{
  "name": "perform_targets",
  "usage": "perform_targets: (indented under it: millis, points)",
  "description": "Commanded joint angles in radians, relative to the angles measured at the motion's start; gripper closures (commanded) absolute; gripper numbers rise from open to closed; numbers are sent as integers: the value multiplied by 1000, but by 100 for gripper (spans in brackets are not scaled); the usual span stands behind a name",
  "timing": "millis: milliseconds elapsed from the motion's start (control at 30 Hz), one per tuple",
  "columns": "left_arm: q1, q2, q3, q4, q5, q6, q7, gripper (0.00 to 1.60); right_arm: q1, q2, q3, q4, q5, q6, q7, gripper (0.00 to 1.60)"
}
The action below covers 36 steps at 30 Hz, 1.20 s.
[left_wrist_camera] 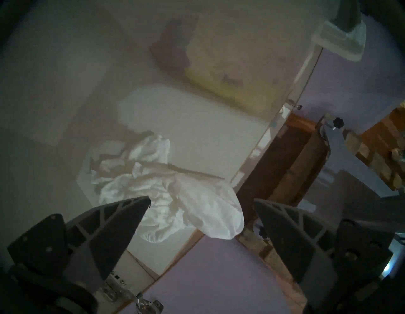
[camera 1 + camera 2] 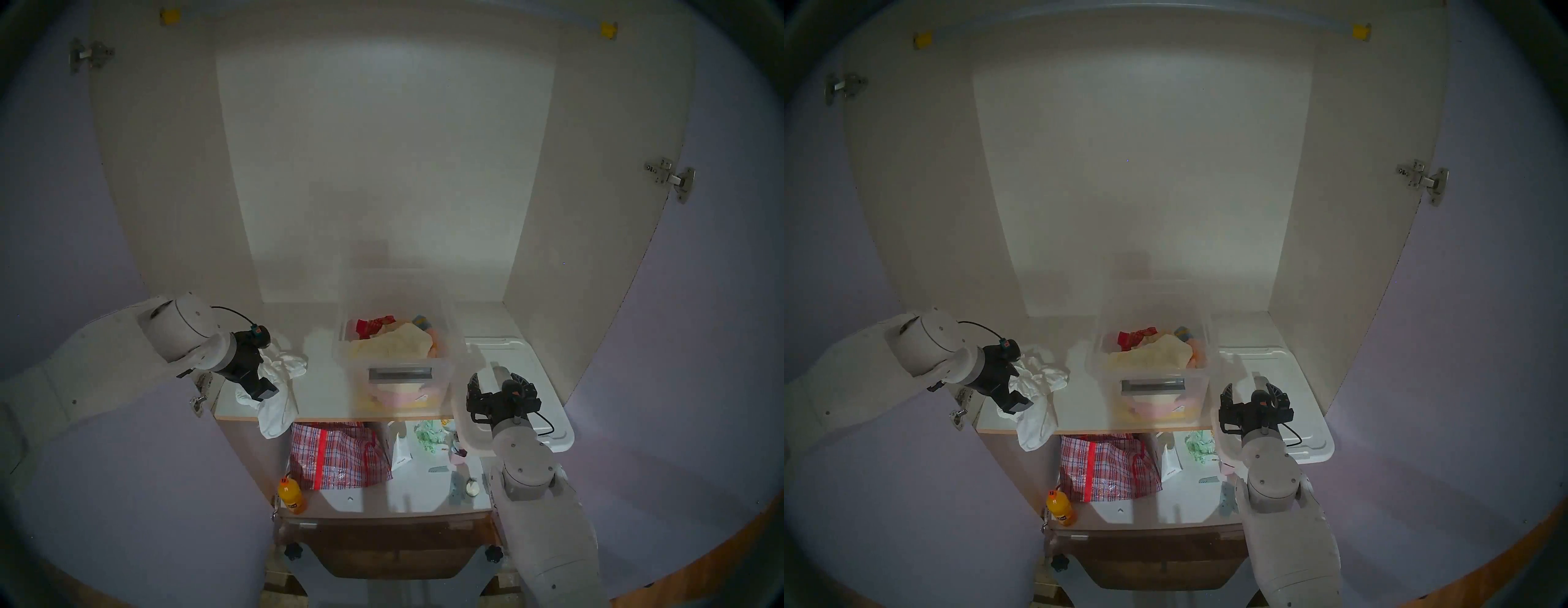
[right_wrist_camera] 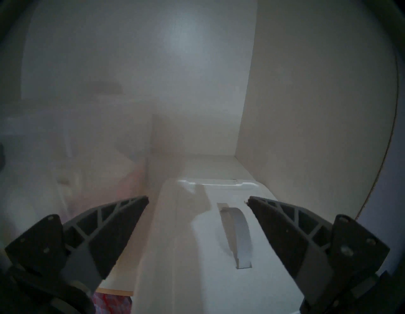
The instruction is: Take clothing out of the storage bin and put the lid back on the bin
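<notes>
The white wrinkly clothing lies crumpled on the shelf left of the storage bin, and one end hangs over the shelf's front edge. My left gripper is open just above it, and the left wrist view shows the clothing between the spread fingers, not gripped. The clear storage bin stands mid-shelf with no lid on it, and a pale yellow cloth lies on top inside. The white lid lies flat to the right of the bin and overhangs the shelf edge. My right gripper is open over the lid's grey handle strip.
Cabinet side walls close in the shelf on both sides. On the lower shelf are a red-checked bag, an orange bottle and several small items. A door hinge sits by the left arm.
</notes>
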<state>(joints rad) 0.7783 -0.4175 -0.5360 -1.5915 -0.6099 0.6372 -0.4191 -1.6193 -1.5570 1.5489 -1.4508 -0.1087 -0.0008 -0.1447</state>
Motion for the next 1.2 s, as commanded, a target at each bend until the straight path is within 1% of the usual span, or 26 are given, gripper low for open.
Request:
perform_targets:
  millis: [0,33,67,100,167,200,233,267,300,333,367,400,500,533,567,600,667,733,767,800,900,967,1033,1067,1100,1167]
  points:
    - [55,71,-33,1,-69,-80,50,0,50,13,-1,54,-45,-37,-43,0]
    - [60,75,-33,-3,-80,-90,62,0,62,24,-5,80,-48,-52,-35,0]
    - [63,77,-31,-4,-87,-97,69,0,75,29,-8,100,-44,-40,-31,0]
    - [63,78,-29,-5,-90,-99,74,0,94,46,-16,120,-37,-11,8,0]
    - [70,78,-36,-8,-90,-97,82,0,119,58,-25,162,-30,-56,24,0]
    - [71,78,-36,-8,-91,-97,84,0,127,66,-27,170,-20,-40,47,0]
    - [71,78,-36,-8,-91,-97,84,0,127,66,-27,170,-20,-40,47,0]
    - [72,78,-36,-9,-91,-96,85,0,135,82,-30,175,-6,-25,95,0]
    - [72,78,-37,-8,-92,-97,85,0,139,101,-27,183,14,-60,142,0]
    - [72,78,-37,-8,-92,-98,84,0,139,114,-26,183,26,-59,174,0]
    - [72,78,-37,-8,-92,-98,84,0,139,114,-26,183,26,-59,174,0]
    - [72,78,-36,-8,-92,-99,82,0,138,116,-11,182,43,-70,206,0]
    - [71,78,-36,-7,-91,-102,78,0,148,133,8,189,64,-63,283,0]
    - [71,78,-36,-6,-91,-103,77,0,155,129,21,192,50,-51,279,0]
    - [71,78,-36,-6,-91,-103,77,0,155,129,21,192,50,-51,279,0]
    - [71,78,-36,-6,-91,-103,77,0,153,120,30,198,25,-97,243,0]
    - [70,78,-35,-5,-90,-104,75,0,161,121,41,207,34,-64,265,0]
    - [70,79,-35,-5,-90,-105,75,0,175,117,49,231,27,-61,244,0]
    - [69,79,-35,-5,-90,-105,74,0,183,119,52,242,30,-59,246,0]
    - [69,78,-35,-5,-90,-105,74,0,196,124,62,261,38,-80,249,0]
    - [69,78,-34,-5,-90,-105,74,0,206,127,71,269,34,-84,234,0]
    - [69,79,-34,-5,-90,-106,74,0,222,138,74,294,39,-79,252,0]
    - [69,79,-34,-5,-90,-106,74,0,225,144,73,299,37,-69,260,0]
    - [68,79,-34,-5,-91,-106,74,0,237,154,70,327,36,-100,266,0]
    - [68,79,-33,-5,-91,-106,74,0,244,165,67,334,38,-79,284,0]
    - [68,79,-33,-5,-91,-106,74,0,252,172,67,346,41,-73,297,0]
